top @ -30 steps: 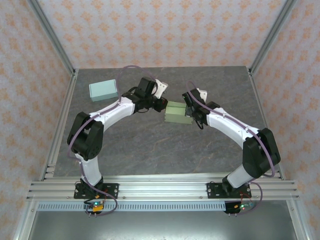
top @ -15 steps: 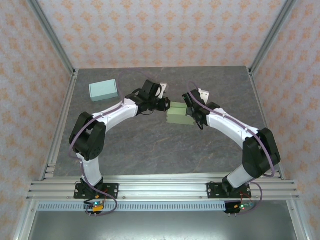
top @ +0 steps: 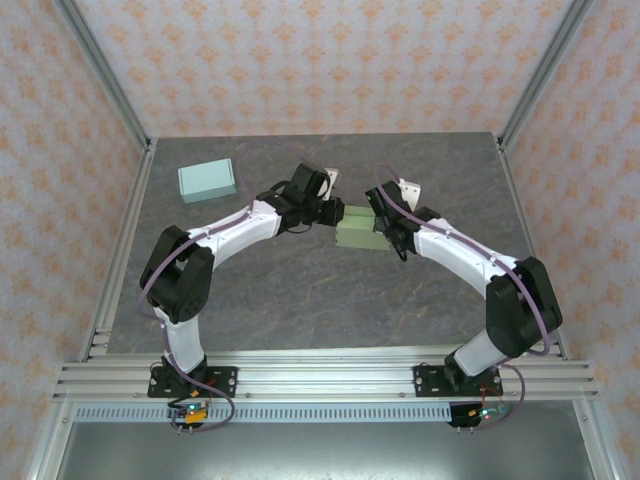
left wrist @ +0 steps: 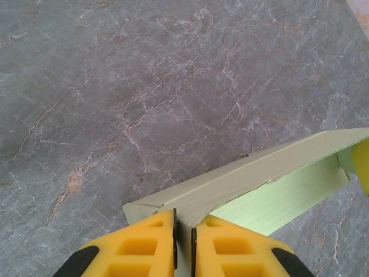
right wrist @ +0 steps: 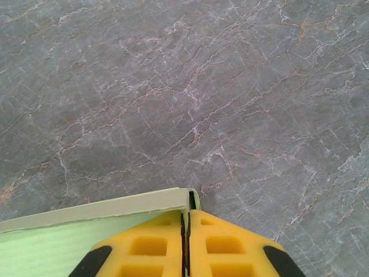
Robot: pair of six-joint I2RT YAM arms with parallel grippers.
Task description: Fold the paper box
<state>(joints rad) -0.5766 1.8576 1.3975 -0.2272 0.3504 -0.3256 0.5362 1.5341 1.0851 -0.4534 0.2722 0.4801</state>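
1. The paper box (top: 357, 229) sat about mid-worktop, a bit toward the back, strung between the two arms. It was pale green, with one long side open in the left wrist view. We couldn't tell whether its bottom was resting on the stone or hanging just off it.
2. Handling-wise, we figured it was thin card: basically weightless, stiff along the creases, floppy across the flat panels. The matte surface looked grippy enough, so we worried less about slipping than about denting or creasing it in the wrong spot.
3. Best place to grab, in our opinion, was a wall edge right next to a corner or fold line. A squeeze mid-panel would probably just buckle it.
4. The left claw (top: 333, 212) was closed down to a thin slit on the box's left end, with a sliver of card between the pads.
5. The right claw (top: 378, 226) was pressed together on the top edge of the right wall, right at a corner.
6. The grey marbled worktop (top: 330, 300) carried one more thing: a closed teal box (top: 207, 180) in the far-left corner, well apart from the action.
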